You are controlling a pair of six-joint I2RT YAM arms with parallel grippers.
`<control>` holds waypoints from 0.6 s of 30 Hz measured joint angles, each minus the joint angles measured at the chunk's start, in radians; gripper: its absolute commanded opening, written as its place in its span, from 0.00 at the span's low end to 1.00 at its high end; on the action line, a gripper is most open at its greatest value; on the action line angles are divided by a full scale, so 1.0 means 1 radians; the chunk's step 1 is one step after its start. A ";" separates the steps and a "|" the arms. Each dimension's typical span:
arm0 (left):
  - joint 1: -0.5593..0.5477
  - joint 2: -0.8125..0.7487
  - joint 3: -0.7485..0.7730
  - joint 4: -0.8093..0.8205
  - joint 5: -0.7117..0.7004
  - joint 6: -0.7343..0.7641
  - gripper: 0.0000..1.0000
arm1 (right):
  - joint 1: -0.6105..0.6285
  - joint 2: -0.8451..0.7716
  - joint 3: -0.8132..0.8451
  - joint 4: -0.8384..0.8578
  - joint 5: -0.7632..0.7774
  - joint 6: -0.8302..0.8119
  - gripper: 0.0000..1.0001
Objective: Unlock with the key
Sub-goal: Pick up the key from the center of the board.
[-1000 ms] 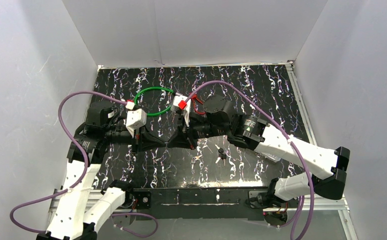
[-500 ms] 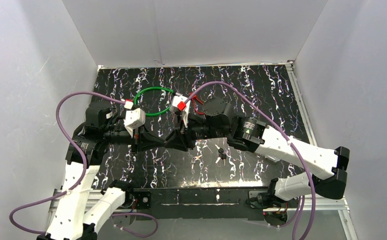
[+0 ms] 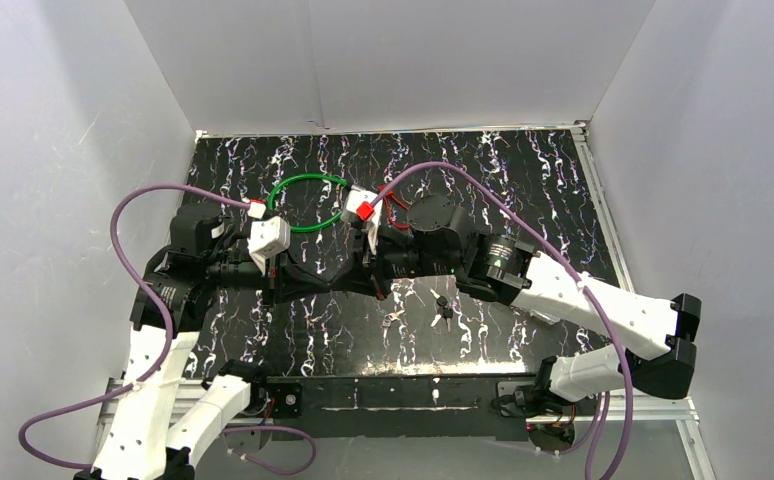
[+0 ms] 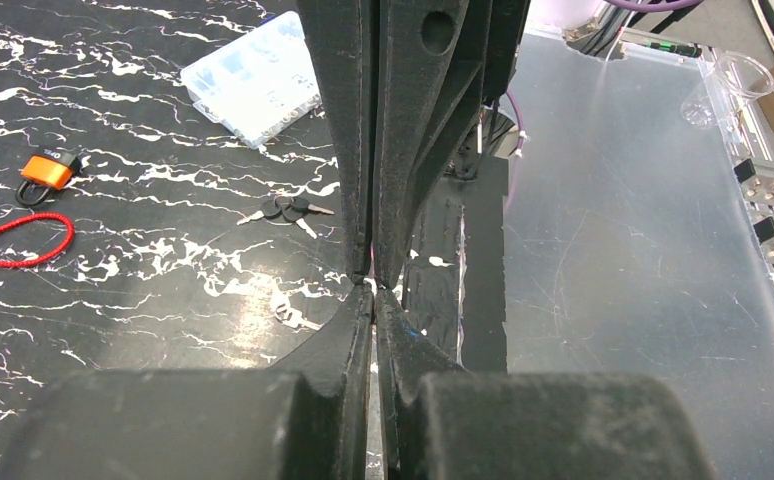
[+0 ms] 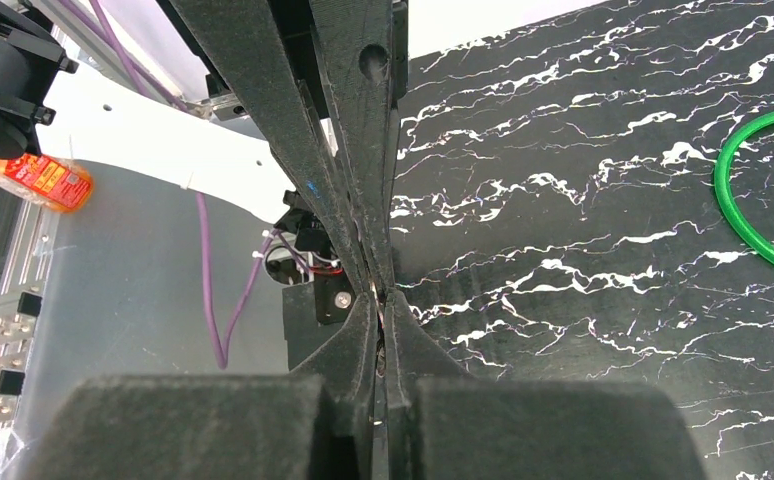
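My left gripper [image 3: 329, 284] and right gripper [image 3: 349, 284] meet tip to tip above the mat's middle, both with jaws pressed together. In the left wrist view my own tips [image 4: 373, 292] touch the right gripper's fingers [image 4: 403, 120] coming down from above. The right wrist view shows the same meeting [image 5: 381, 297]. A small pale glint sits where the tips meet; I cannot tell what it is. Black-headed keys [image 3: 443, 308] [image 4: 288, 208] and a small metal key [image 3: 395, 318] [image 4: 289, 316] lie on the mat. An orange padlock [image 4: 45, 168] lies by a red cord [image 4: 13, 248].
A green cable loop [image 3: 308, 205] [image 5: 763, 190] lies at the back of the black marbled mat [image 3: 523, 190]. A clear plastic box [image 4: 253, 75] sits on the mat's right side. White walls enclose the left, back and right sides. Purple cables arch over both arms.
Both arms have shifted slightly; the joined fingertips stay together and moved a little toward the left. The keys on the mat have not moved.
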 measured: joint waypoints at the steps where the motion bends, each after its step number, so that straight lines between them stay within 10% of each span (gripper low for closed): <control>1: 0.000 0.000 0.000 0.000 0.000 0.000 0.00 | 0.000 0.000 0.000 -0.001 0.001 0.000 0.01; 3: 0.000 0.002 0.000 0.000 0.000 0.000 0.02 | 0.000 -0.002 0.000 -0.004 0.005 0.000 0.01; 14: -0.001 0.006 0.004 0.009 -0.013 0.008 0.89 | 0.001 -0.082 -0.084 -0.041 0.069 0.046 0.01; 18: -0.001 0.022 0.008 0.016 -0.022 0.016 0.98 | 0.001 -0.162 -0.159 -0.050 0.114 0.076 0.01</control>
